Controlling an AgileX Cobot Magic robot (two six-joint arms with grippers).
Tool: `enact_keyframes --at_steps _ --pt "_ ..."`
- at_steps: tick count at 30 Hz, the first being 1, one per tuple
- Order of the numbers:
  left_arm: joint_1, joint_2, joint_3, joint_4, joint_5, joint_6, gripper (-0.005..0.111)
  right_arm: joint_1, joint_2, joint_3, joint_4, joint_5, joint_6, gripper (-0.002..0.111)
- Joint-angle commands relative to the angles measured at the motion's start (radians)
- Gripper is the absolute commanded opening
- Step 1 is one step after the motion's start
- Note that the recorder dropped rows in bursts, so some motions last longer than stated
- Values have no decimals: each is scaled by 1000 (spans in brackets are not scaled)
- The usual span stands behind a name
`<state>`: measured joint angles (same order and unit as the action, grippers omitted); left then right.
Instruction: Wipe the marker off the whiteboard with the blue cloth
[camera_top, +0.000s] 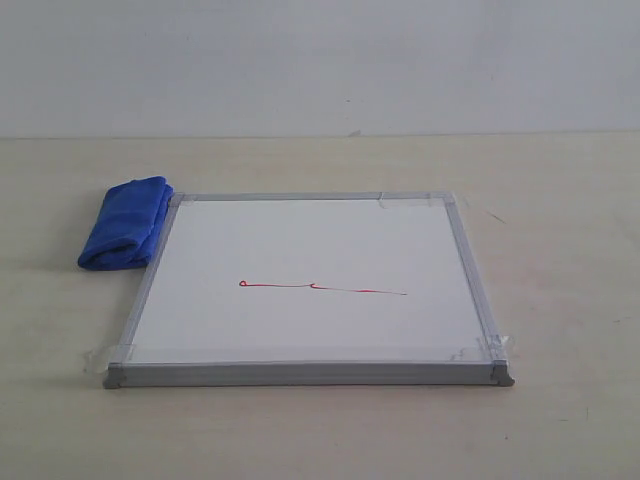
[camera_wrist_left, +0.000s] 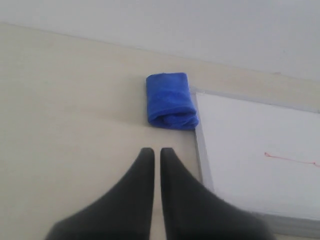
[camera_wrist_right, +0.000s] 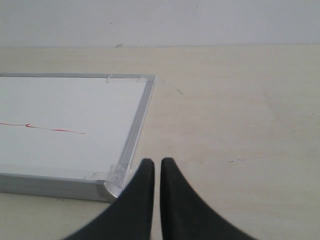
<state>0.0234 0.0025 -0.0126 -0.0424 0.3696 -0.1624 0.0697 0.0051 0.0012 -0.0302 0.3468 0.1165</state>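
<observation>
The whiteboard (camera_top: 310, 330) lies flat on the table, silver frame all round, clear tape at its corners. A thin red marker line (camera_top: 320, 289) with a tiny loop at its left end crosses the board's middle. The folded blue cloth (camera_top: 125, 222) rests on the table against the board's far left corner. Neither gripper shows in the exterior view. In the left wrist view my left gripper (camera_wrist_left: 156, 152) is shut and empty, short of the cloth (camera_wrist_left: 170, 101), beside the board's edge (camera_wrist_left: 202, 155). My right gripper (camera_wrist_right: 157, 162) is shut and empty, just off the board's near right corner (camera_wrist_right: 114, 187).
The beige tabletop (camera_top: 560, 250) stretches around the board, and a pale wall (camera_top: 320, 60) rises behind it. A small dark scratch (camera_wrist_right: 240, 160) marks the table to the right of the board.
</observation>
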Motion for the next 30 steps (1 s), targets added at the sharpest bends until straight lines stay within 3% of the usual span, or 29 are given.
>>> enact_keyframes --at_steps 1,7,13,20,27,30 --pt "2 -2 -61 -75 -60 -7 4 -1 -5 -1 -5 -4 -4 1" --pt "2 -2 -218 -175 -86 -7 4 -1 -5 -1 -5 -4 -4 1" --pt "2 -2 -352 -177 -82 -7 4 -1 -5 -1 -5 -4 -4 1" --pt "2 -2 -360 -268 -120 -7 4 -1 -5 -1 -5 -4 -4 1" --pt "2 -2 -360 -264 -177 -3 4 -1 -5 -1 -5 -8 -4 1" --pt "2 90 -371 -264 -173 50 4 -1 -5 -1 -5 -8 -4 1"
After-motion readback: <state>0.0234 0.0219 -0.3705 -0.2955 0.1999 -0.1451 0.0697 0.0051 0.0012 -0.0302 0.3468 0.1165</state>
